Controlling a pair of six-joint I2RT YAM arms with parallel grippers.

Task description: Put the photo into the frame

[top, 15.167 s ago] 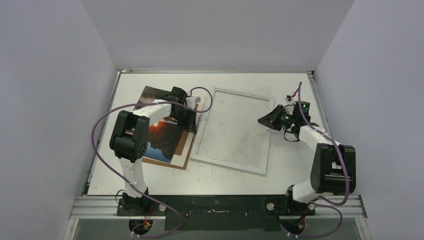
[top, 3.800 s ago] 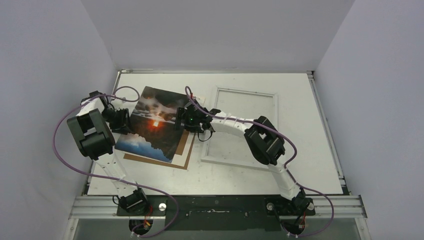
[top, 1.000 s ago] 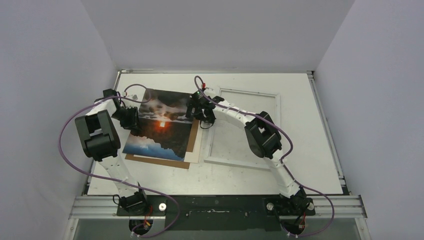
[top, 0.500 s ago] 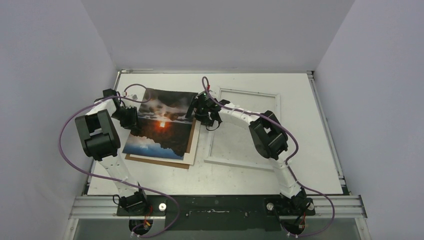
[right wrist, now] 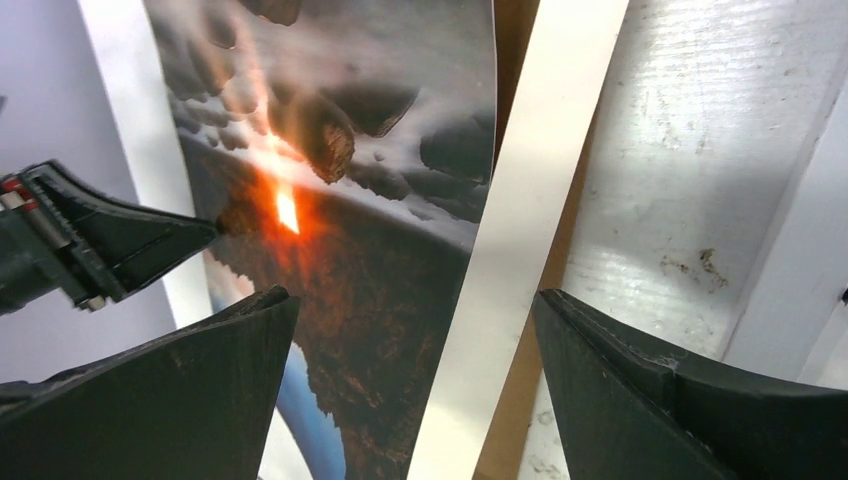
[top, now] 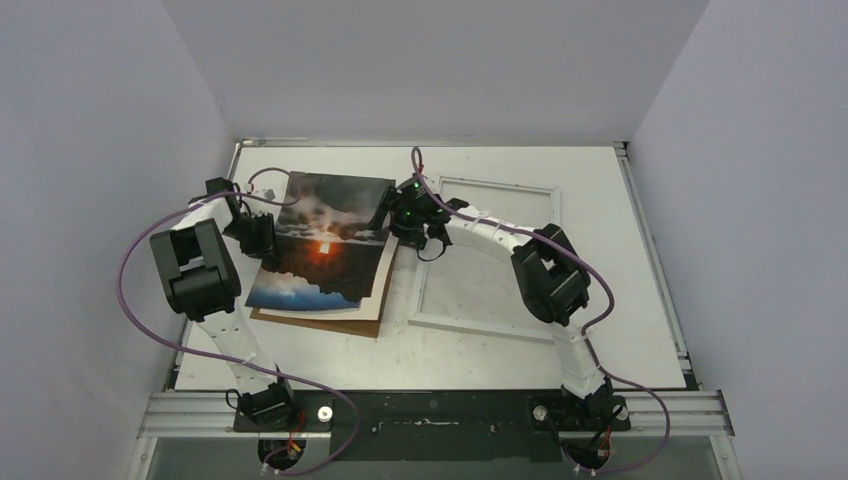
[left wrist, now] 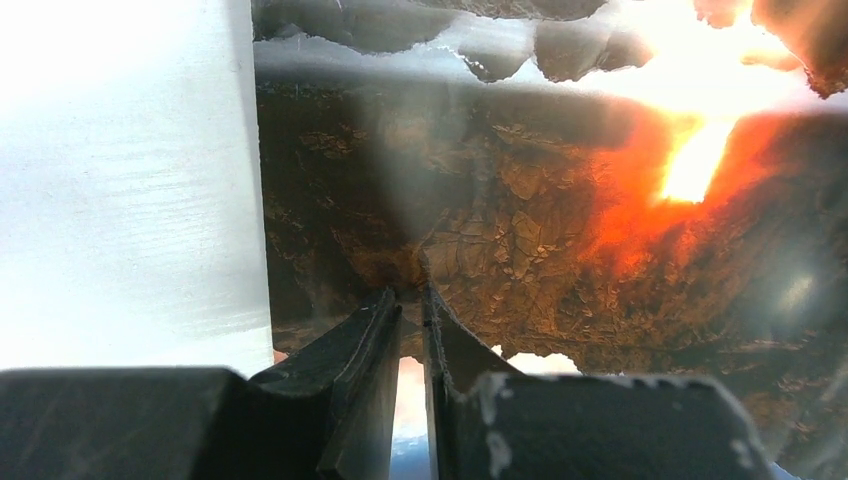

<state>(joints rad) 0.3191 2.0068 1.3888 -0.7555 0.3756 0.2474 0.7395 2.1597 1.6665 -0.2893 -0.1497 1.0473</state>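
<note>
On the table (top: 610,300), photo (top: 325,235): at 9 o'clock of the frame (top: 500,184), over a brown board (top: 320,322).
Left gripper (left wrist: 410,295): jaws nearly together, pinching the photo's 9 o'clock edge.
Right gripper (right wrist: 412,295): jaws wide apart above the photo's 3 o'clock edge, holding nothing.

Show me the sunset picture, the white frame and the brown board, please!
the photo (top: 322,246), top view, on the orange sun in its middle.
the frame (top: 500,184), top view, on its far white edge.
the backing board (top: 340,326), top view, on the brown strip showing at its near edge.
</note>
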